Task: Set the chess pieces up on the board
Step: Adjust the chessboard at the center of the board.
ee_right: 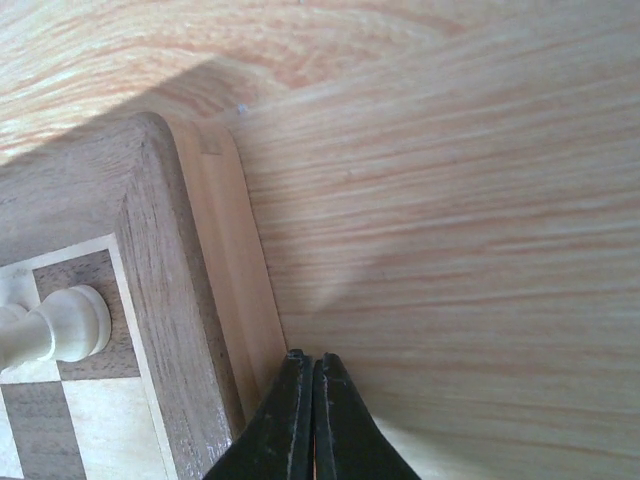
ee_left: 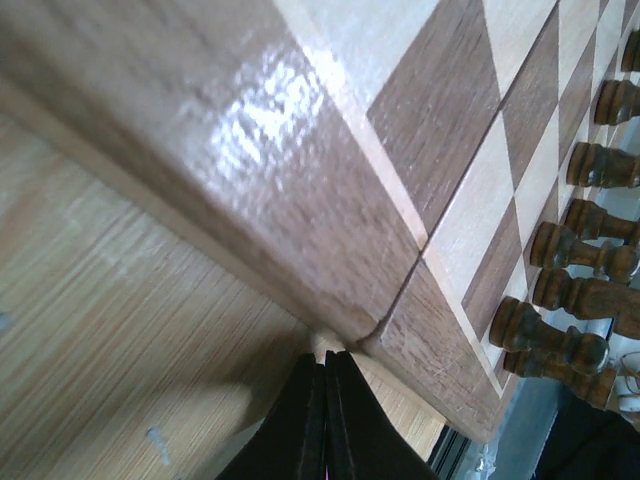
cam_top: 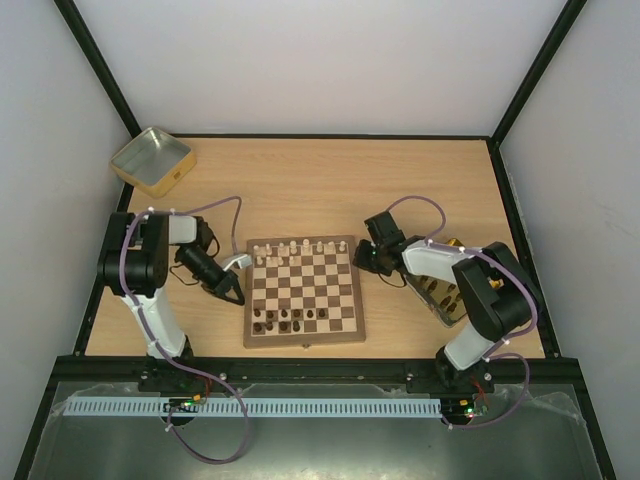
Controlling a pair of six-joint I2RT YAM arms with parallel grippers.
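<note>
Your left jaws and right jaws are pinched together, empty, just beside opposite sides of the square brown-and-tan checkered wooden board [cam_top: 335,338], which carries small turned wooden chess pieces [cam_top: 290,319].

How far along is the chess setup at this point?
Done: pale pieces line the board along its far side, dark pieces the near-left. In hand: nothing; the left tool and right tool are shut, empty, at the board's edges. Left: near-right squares look bare.
</note>
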